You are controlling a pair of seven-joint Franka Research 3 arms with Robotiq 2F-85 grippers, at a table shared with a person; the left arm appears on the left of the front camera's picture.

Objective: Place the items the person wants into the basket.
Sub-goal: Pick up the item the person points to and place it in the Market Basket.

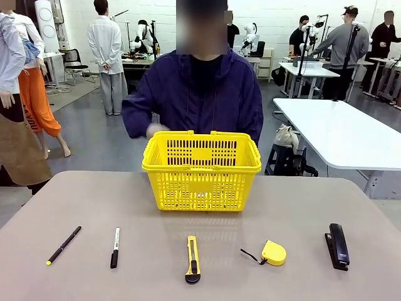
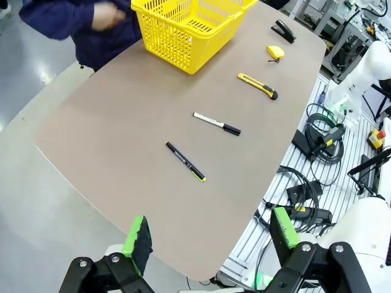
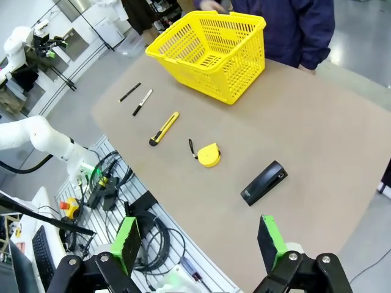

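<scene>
While your left gripper and right gripper hang with fingers spread wide, holding nothing, you see the bright yellow lattice-sided plastic basket at 12 o'clock on the table, before the person; from it, the yellow-and-black utility knife lies at 6 o'clock; the thin black yellow-tipped pen at 8; the small yellow tape measure at 5.

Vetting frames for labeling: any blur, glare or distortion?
Front view: the person's hand by the basket is motion-blurred, the utility knife sharp. Left wrist view: that hand is smeared too, and the table edge is bowed by the wide lens. Right wrist view: sharp, same bowing, no harsh glare.
</scene>
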